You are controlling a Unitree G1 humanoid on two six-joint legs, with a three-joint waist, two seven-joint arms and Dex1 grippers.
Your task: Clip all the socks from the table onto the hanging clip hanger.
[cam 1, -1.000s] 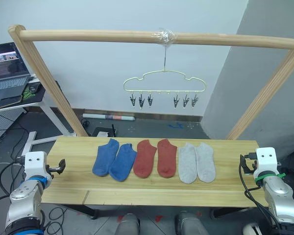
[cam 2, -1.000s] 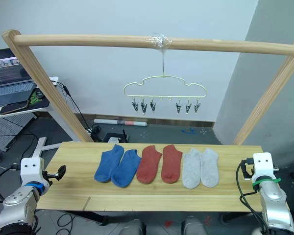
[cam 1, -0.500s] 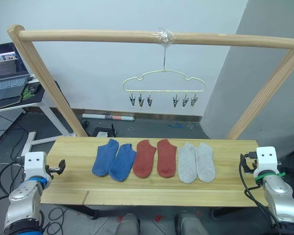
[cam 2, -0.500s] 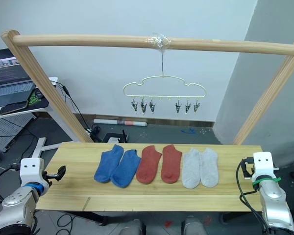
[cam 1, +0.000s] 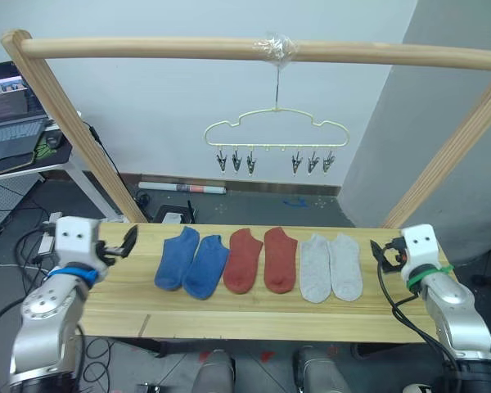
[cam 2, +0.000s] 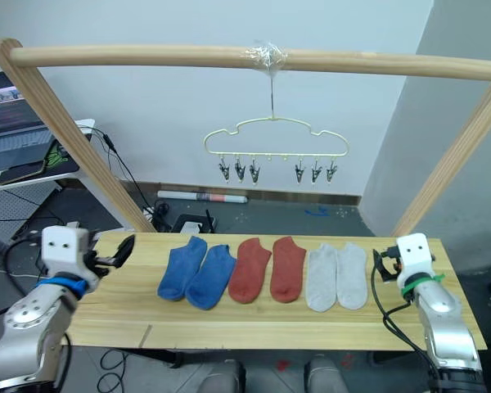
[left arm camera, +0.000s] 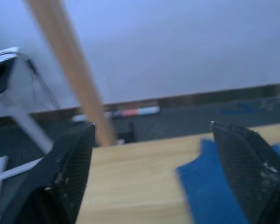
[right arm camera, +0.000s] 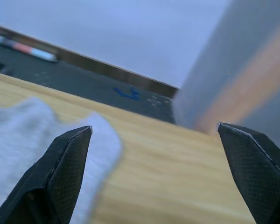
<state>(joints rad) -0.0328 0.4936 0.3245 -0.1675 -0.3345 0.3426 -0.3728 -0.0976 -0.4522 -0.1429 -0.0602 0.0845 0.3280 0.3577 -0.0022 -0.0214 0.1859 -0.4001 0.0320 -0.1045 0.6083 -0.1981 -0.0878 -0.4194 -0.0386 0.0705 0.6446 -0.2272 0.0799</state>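
Six socks lie side by side on the table: two blue socks on the left, two red socks in the middle, two light grey socks on the right. The clip hanger hangs by its hook from the pole above them, its metal clips bare. My left gripper hovers open over the table's left end, a hand's width from a blue sock. Over the right end my right gripper is open, just right of a grey sock. Neither gripper holds anything.
A thick wooden pole frame spans the table, with slanted legs at both back corners. A side desk with a laptop stands at the far left. A grey wall panel rises at the right.
The left arm has risen, and both arms have swung inward over the table ends, the left toward the blue socks, the right toward the grey socks. The socks and hanger have not moved.
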